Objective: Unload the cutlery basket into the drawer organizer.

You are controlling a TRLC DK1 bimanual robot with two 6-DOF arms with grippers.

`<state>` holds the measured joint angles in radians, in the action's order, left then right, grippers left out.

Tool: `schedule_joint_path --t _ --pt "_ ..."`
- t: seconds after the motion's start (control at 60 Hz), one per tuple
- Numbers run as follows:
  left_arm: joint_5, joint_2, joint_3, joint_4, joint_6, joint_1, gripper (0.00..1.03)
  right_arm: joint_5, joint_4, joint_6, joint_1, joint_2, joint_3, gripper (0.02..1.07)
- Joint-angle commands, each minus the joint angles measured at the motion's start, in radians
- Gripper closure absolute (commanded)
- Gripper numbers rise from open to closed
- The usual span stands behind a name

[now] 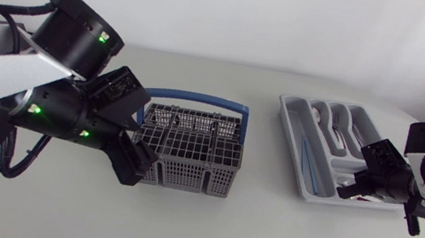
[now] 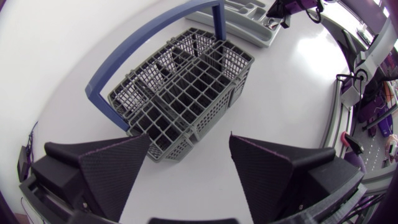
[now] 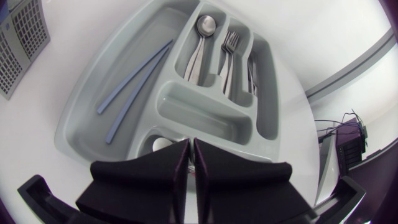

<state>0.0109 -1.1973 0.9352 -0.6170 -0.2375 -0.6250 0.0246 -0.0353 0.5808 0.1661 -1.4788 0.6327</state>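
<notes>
The grey wire cutlery basket [image 1: 191, 146] with a blue handle [image 2: 149, 40] stands at mid-table. My left gripper [image 1: 143, 133] hovers open at its left end; in the left wrist view the gripper [image 2: 189, 168] has the basket's near corner just ahead of its spread fingers. No cutlery shows above the cells. The grey drawer organizer [image 1: 289, 116] lies to the right. My right gripper [image 1: 354, 188] is low over its small front compartment, shut [image 3: 191, 163] on a thin handle. A teaspoon bowl [image 3: 163, 144] shows just beyond the fingers.
The organizer [image 3: 84, 106] holds two blue-grey sticks [image 3: 134, 81] in its long slot, spoons [image 3: 202, 43], forks [image 3: 229, 56] and knives [image 3: 252, 71] in the far slots. Its crosswise middle slot [image 3: 199, 115] is bare. Bare tabletop lies between basket and organizer.
</notes>
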Motion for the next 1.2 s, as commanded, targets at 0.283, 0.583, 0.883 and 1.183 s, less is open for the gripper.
schedule_joint_path --t 0.283,0.583,0.883,1.183 --pt "-0.005 0.015 -0.030 -0.020 -0.020 -0.010 0.06 0.018 -0.005 -0.019 -0.046 0.006 -0.039 0.46" --pt "-0.005 0.035 -0.036 -0.032 -0.028 0.004 0.06 0.018 0.152 -0.041 -0.085 0.216 -0.014 0.30" --pt "-0.005 0.068 -0.056 -0.041 -0.033 0.011 0.06 0.021 0.219 -0.067 -0.140 0.288 -0.019 0.29" --pt "-0.005 0.100 -0.073 -0.052 -0.039 0.018 0.06 0.006 0.192 -0.095 -0.125 0.158 -0.007 0.60"
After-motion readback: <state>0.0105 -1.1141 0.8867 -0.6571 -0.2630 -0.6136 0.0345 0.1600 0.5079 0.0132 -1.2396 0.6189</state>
